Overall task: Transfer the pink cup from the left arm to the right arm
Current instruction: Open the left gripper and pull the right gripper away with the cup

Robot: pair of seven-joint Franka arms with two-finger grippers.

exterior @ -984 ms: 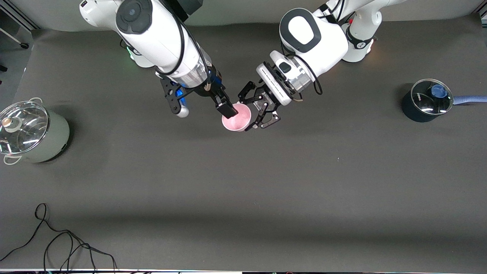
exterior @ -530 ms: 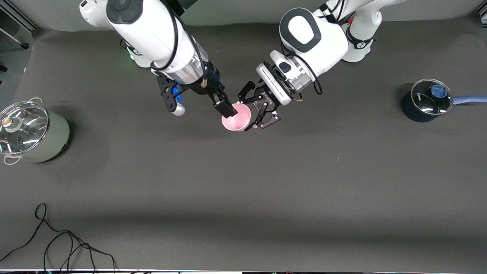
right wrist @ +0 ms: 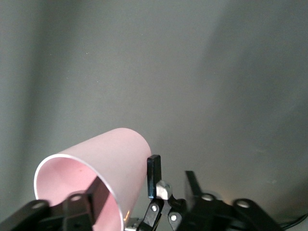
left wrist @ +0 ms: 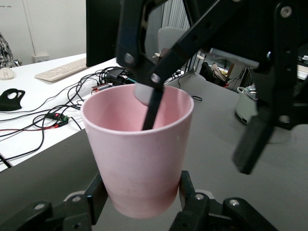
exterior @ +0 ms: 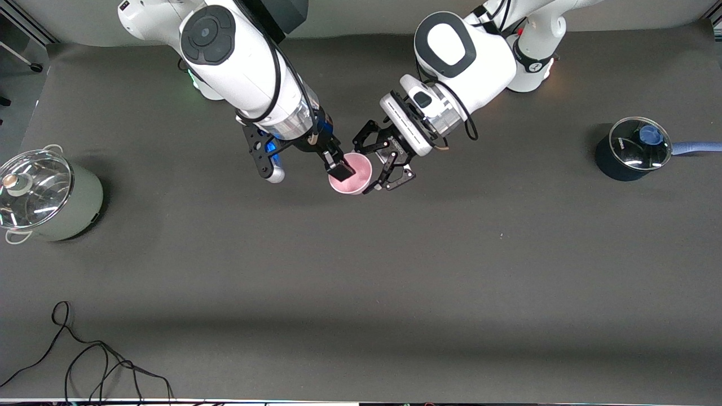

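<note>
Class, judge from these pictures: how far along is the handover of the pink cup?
Done: the left gripper holds the pink cup in the air over the table. In hand: the right gripper has one finger inside the rim, one outside. Left: the left jaws must let go, leaving the right arm carrying it.

The pink cup (right wrist: 103, 166) is seen over bare grey table (right wrist: 202, 72), its open mouth turned toward the camera. The rim is straddled by the right gripper (right wrist: 122, 190): one black finger (right wrist: 96, 192) is set inside the cup, the other still clear of its outer wall.
</note>
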